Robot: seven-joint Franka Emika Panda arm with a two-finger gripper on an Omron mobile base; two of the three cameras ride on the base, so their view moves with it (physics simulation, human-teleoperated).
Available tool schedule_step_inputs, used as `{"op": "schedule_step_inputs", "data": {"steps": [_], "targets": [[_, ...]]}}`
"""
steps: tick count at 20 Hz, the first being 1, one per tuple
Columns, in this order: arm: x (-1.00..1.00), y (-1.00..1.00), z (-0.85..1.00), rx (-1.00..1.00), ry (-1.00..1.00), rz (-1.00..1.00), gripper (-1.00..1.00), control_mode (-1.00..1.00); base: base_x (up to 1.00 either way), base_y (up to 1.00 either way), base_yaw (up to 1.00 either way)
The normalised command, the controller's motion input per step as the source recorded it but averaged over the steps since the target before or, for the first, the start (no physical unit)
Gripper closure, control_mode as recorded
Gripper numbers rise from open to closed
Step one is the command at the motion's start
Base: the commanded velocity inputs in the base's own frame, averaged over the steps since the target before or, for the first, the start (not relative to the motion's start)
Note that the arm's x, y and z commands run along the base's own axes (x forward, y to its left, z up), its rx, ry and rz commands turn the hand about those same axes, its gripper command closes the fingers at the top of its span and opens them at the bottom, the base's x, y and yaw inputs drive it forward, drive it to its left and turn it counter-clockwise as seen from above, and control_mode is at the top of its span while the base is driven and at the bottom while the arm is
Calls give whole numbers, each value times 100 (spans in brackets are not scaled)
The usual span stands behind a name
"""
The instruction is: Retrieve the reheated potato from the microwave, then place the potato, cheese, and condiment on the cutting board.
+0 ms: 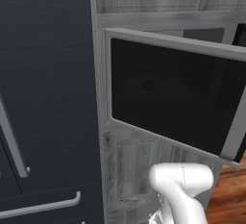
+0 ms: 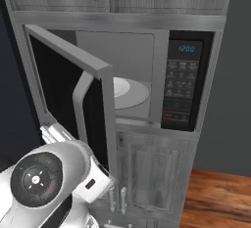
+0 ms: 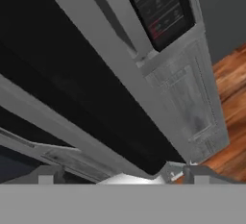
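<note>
Gripper close to camera, fingers spread wide, holding nothing. Just past it, microwave door swung partly open, so opening step looks done. Inside, white plate shows; potato hidden, cannot tell. Grabbing potato and loading cutting board still left. Door edge near arm; gap beside it narrow.

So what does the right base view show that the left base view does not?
The right base view looks into the microwave: a white turntable plate, the dark control panel with a lit display, the door's bar handle. The left base view has a dark tall panel with grey handles. Both share the open black glass door and wooden floor.
</note>
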Motion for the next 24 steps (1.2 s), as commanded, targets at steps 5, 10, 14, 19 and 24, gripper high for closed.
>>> {"op": "schedule_step_inputs", "data": {"steps": [5, 10, 14, 19, 24], "targets": [[-2, -49, 7, 17, 6, -10, -100, -100, 0, 0, 0], [-3, -39, -6, 24, -5, -3, -100, -100, 0, 0, 0], [16, -26, -10, 31, 0, -7, -100, -100, 0, 0, 0], [48, -18, -13, 37, 0, -4, -100, -100, 0, 0, 0], [59, -10, -12, 38, 0, 0, -100, -100, 0, 0, 0]]}}
